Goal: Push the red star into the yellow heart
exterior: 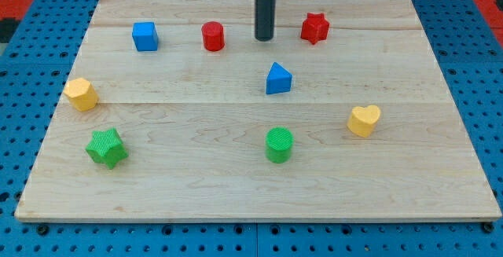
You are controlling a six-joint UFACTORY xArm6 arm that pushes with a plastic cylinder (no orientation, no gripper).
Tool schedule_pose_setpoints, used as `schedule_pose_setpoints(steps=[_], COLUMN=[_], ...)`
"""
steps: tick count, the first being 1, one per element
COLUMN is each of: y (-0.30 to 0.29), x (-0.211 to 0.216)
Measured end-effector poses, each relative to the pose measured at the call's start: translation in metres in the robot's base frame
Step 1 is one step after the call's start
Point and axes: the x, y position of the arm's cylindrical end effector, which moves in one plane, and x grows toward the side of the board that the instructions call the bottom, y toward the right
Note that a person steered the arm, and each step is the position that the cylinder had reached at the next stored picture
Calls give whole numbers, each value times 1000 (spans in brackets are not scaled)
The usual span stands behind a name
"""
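The red star [314, 27] lies near the view's top, right of centre. The yellow heart [364, 120] lies lower, at the view's right, well apart from the star. My tip [264, 38] stands on the board between the red cylinder [213, 35] and the red star, a short gap to the star's left, touching neither.
A blue cube [145, 35] lies at the top left. A blue triangular block [277, 78] lies near the centre, below my tip. A yellow hexagon [81, 93] is at the left edge, a green star [106, 147] at lower left, a green cylinder [279, 145] at lower centre. The wooden board [251, 194] sits on blue pegboard.
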Motion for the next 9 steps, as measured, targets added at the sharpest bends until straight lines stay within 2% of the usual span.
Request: schedule_pose_setpoints(steps=[1,2,3,4,5,6,7,8,9], y=[48,110,101,75,44,92,109,102,126], x=[-44,-19,36,0,43,61,90,143,162])
